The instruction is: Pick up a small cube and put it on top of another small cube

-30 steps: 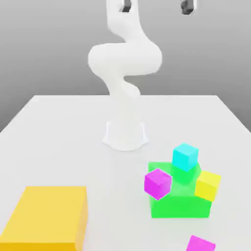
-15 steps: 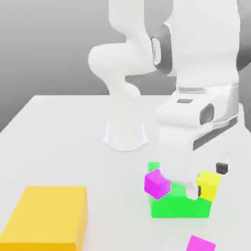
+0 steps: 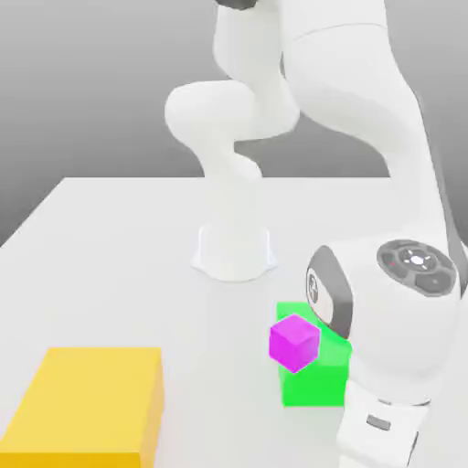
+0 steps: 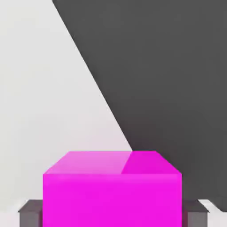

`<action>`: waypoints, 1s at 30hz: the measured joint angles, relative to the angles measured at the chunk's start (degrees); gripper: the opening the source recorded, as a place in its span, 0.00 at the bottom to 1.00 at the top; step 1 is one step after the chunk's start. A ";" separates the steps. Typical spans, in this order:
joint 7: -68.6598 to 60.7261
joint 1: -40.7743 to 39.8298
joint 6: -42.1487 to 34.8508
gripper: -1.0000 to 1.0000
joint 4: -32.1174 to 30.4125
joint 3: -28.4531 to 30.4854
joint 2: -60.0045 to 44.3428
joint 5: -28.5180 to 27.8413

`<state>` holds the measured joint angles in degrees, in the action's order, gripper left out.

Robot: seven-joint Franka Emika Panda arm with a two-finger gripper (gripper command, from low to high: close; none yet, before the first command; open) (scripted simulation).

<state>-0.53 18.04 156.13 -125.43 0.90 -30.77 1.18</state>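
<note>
Fingers [image 4: 30,213] of the gripper [image 4: 113,213] press against both side faces of the small cube [image 4: 113,190] in the hand view. One dark grey pad sits flush on each side, so the jaws are closed down to the cube's width and have hold of it. The cube is hot pink with its top face lit a little lighter. It sits squarely between the pads. Whether it rests on the table or is raised off it cannot be told. Beyond it, the white table [image 4: 48,88] meets a dark grey ground along a slanted edge.

In the exterior view the arm [image 3: 393,302] bends down from above, with its wrist at about 4 o'clock from the robot base [image 3: 234,251], low at the frame's near corner. Also at about 4 o'clock from the base, just beside the wrist, stands the green block [image 3: 315,384]. A purple-magenta cube [image 3: 294,343] touches the block at its 10 o'clock corner. An orange-yellow block [image 3: 87,402] lies at about 7 o'clock from the base, well apart from the green block.
</note>
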 joint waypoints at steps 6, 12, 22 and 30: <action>0.11 0.17 -4.26 0.00 -1.09 0.18 5.34 -0.21; 3.19 1.58 -10.49 0.00 -7.03 -1.83 17.05 3.09; 16.29 6.21 -18.44 0.00 -19.19 -4.68 37.51 1.56; 19.90 6.28 -9.57 1.00 -23.38 -5.47 32.96 -0.69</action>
<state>19.37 24.32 146.56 -148.81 -4.57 2.20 0.49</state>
